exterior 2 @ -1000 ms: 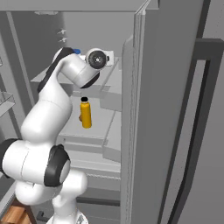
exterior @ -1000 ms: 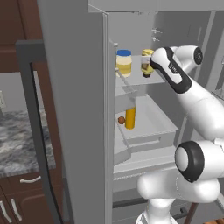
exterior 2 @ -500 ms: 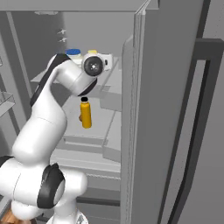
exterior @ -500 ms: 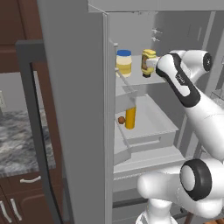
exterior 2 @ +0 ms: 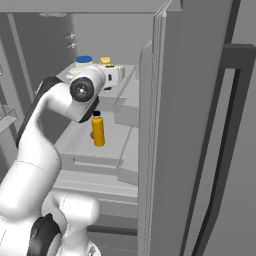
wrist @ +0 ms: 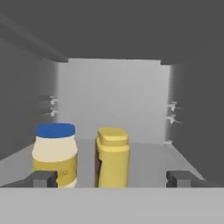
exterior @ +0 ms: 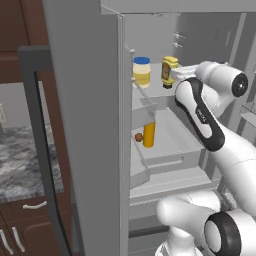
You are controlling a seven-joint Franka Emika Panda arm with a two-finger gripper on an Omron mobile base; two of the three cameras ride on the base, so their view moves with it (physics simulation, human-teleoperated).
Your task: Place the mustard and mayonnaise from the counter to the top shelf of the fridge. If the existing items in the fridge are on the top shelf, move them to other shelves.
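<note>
On the fridge's top shelf (wrist: 151, 158) the mayonnaise (wrist: 55, 154), a cream jar with a blue lid, and the yellow mustard (wrist: 112, 156) stand upright side by side. My gripper (wrist: 112, 179) is open in front of them. Its fingertips (wrist: 45, 178) stand wide apart, and both are clear of the mustard. From the left base, the gripper (exterior: 176, 75) sits just right of the mustard (exterior: 169, 71), with the mayonnaise (exterior: 141, 71) further left. Lower down, the orange-yellow bottle (exterior: 148, 135) and the small brown ball (exterior: 138, 137) rest in a tray-like shelf (exterior: 172, 142).
The fridge's open grey door (exterior: 82, 130) stands on the left, with the marbled counter (exterior: 20, 160) beyond it over dark cabinets. The fridge's right wall (exterior 2: 160, 125) is close beside the arm. Small shelf pegs (wrist: 174, 107) stick out of the inner side walls.
The hand has drawn back a little from the mustard, which stays upright on the top shelf. The arm's elbow has swung downward and rightward.
</note>
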